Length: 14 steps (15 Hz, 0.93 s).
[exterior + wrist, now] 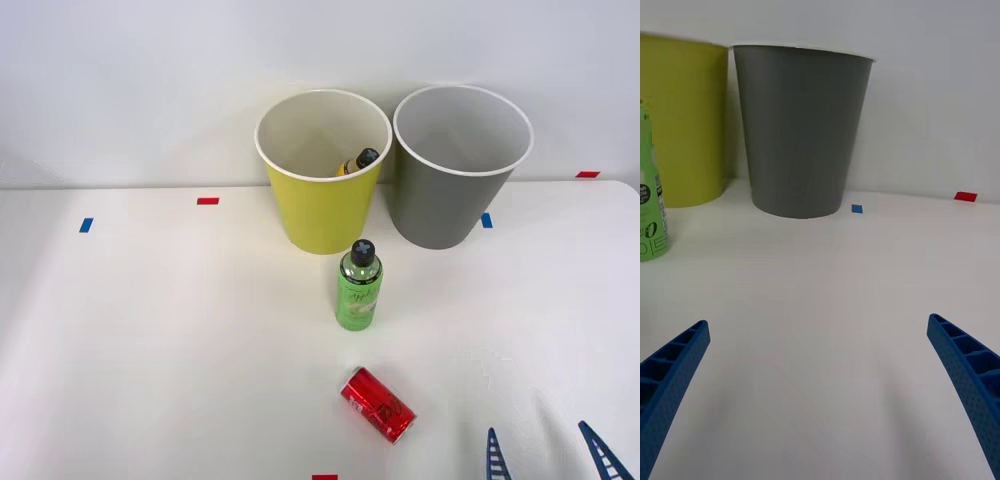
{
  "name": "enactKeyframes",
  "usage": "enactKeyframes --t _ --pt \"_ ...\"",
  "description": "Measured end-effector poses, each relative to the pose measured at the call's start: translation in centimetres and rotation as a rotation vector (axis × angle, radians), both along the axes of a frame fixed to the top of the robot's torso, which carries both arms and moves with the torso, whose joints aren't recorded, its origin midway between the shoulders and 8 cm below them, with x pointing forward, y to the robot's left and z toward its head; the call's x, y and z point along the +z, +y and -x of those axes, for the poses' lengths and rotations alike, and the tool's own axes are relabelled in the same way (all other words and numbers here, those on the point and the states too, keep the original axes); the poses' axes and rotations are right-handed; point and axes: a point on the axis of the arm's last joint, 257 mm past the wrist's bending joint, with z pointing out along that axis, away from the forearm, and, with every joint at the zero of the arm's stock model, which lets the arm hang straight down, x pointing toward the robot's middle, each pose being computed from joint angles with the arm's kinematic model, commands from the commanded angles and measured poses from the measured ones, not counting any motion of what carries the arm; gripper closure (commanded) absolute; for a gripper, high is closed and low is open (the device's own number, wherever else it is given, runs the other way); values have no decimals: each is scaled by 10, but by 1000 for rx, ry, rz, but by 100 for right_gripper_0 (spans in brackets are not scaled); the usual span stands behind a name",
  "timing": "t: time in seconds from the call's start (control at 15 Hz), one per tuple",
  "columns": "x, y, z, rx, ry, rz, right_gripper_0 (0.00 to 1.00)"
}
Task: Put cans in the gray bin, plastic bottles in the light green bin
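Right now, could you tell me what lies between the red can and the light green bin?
The upright green bottle stands between the red can and the light green bin, as the front view shows.

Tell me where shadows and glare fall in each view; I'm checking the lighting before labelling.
Front view: even, soft light; the red can shows bright glints, and the green bottle casts only a faint shadow on the white table. Right wrist view: the gray bin has a soft shadow at its base; the open blue fingers cast faint shadows too.

Shiny red can (378,404), gray bin (455,170)
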Motion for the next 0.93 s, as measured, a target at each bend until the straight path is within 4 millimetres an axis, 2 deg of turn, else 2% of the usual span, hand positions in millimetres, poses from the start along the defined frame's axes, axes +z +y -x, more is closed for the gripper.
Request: enactKeyframes --t 0.27,0.93 --pt "-4 11 22 -28 19 -71 0" --pt "-9 9 34 -43 43 -93 0"
